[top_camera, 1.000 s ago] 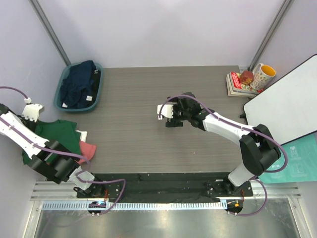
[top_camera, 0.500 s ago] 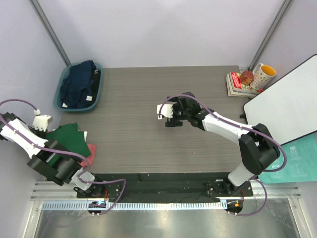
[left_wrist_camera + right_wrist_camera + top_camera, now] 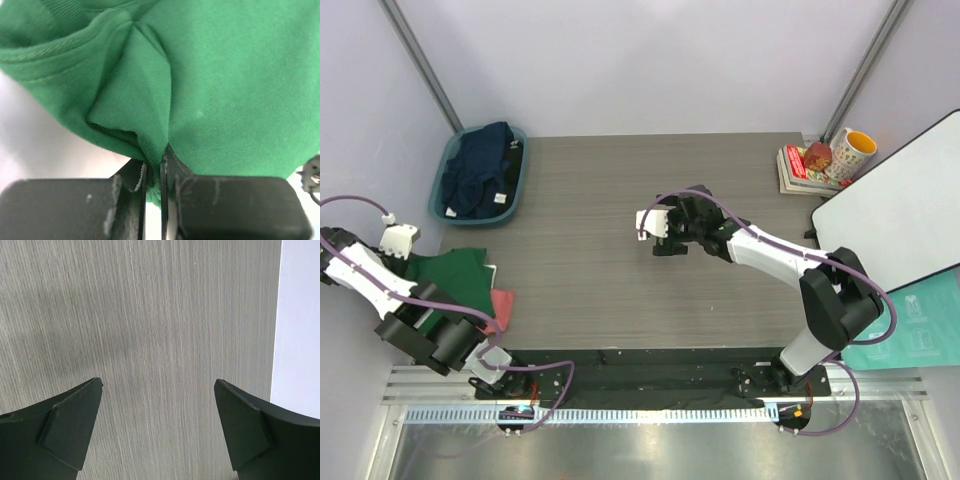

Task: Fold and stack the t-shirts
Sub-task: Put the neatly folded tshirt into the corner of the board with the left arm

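No writing can be read anywhere. The covers of the books (image 3: 798,170) and the mug (image 3: 850,152) at the far right, the teal sheet (image 3: 923,322) at the near right and the white label (image 3: 501,197) on the navy t-shirt (image 3: 478,172) show only unreadable marks.

Grey wood-grain tabletop (image 3: 620,190), grain running left to right, and the whole middle is bare board. Far left corner: the teal tub (image 3: 440,187) sits on it, right against the edge. Far right corner: a small stack of books (image 3: 798,172), with a yellow-rimmed mug (image 3: 850,152) on top of it. Near left: the dark green t-shirt (image 3: 450,280) lies bunched at the edge, and the salmon-pink t-shirt (image 3: 501,305) peeks out from under its near side. On the right, a white board (image 3: 890,220) overlaps the tabletop's edge; whether it rests on it, I can't tell.
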Controlling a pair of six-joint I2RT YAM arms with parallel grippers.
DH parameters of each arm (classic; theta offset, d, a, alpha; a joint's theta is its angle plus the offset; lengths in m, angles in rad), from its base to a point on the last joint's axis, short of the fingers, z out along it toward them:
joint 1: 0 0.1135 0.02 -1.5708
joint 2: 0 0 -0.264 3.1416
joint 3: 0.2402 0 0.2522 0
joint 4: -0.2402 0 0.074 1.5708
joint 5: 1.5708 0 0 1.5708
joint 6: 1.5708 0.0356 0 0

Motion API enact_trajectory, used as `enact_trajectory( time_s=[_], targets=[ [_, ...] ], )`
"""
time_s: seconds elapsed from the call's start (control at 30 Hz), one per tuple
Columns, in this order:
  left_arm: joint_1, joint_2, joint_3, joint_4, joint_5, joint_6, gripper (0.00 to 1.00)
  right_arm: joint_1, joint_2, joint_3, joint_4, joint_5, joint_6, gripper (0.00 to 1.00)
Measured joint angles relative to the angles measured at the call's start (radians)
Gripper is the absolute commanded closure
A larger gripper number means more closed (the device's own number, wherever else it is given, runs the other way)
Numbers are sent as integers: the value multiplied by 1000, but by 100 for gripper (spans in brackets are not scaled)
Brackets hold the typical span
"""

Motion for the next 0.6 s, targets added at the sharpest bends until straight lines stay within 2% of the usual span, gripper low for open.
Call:
enact_trajectory(
  time_s=[0.03,0.13,0.17,0.23,0.3,0.43,0.6],
  targets=[
    [0,0,0,8,7,6,96,0,2,2,0,0,0,0],
    [-4,-12,-40,80,20,21,74,0,6,7,1,0,4,0],
    [-6,-20,-66,108,23,31,57,0,6,7,0,0,4,0],
    [-10,-35,-112,154,22,48,41,0,8,8,0,0,4,0],
    [-11,-55,-158,223,21,47,1,0,10,8,0,0,5,0],
    [-13,-104,-208,307,29,36,0,0,15,9,0,0,8,0],
    [-17,-137,-203,343,45,-25,0,0,19,10,0,0,8,0]
  ],
)
